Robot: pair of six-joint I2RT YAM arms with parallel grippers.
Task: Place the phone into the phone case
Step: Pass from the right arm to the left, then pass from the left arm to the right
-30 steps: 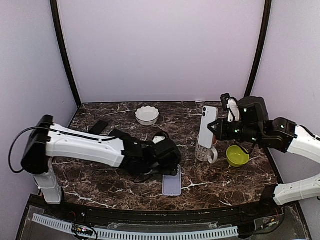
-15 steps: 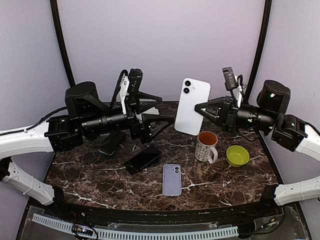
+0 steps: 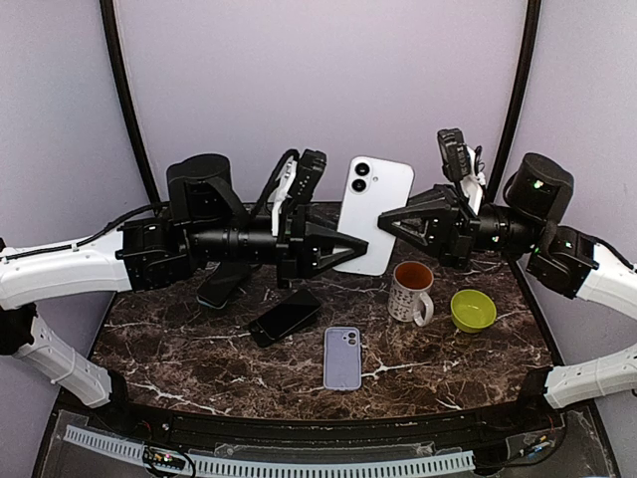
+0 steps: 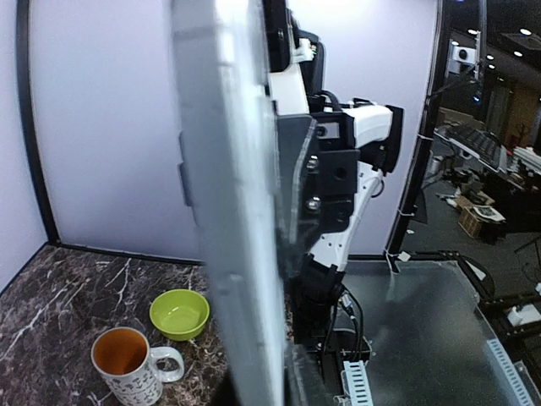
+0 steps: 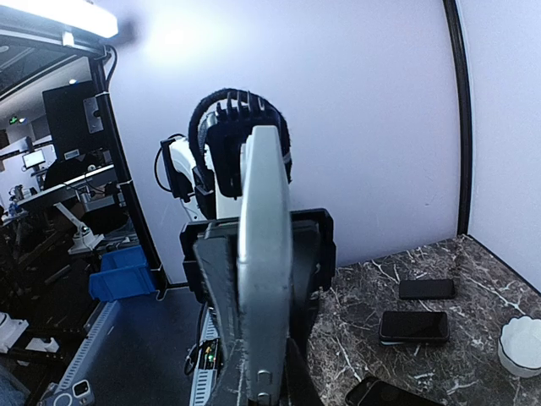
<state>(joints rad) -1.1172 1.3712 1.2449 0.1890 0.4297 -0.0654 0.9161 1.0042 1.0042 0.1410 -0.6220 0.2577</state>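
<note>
The dark marble desk (image 3: 189,349) fills the lower frame, and above it the left arm (image 3: 189,249) and right arm (image 3: 537,204) reach in toward upper centre. The right jaws are clamped on the right edge of the white phone (image 3: 372,214), held upright in the air, and the left jaws sit nearly together at its lower left edge — I cannot tell whether they grip. The lilac phone case (image 3: 342,358) lies flat at lower centre, well below the phone — a mug (image 3: 410,292) and a green bowl (image 3: 473,310) stand to its right.

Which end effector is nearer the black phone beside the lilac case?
Left. The left end effector hangs above the flat black phone; the right end effector is raised farther right.
</note>
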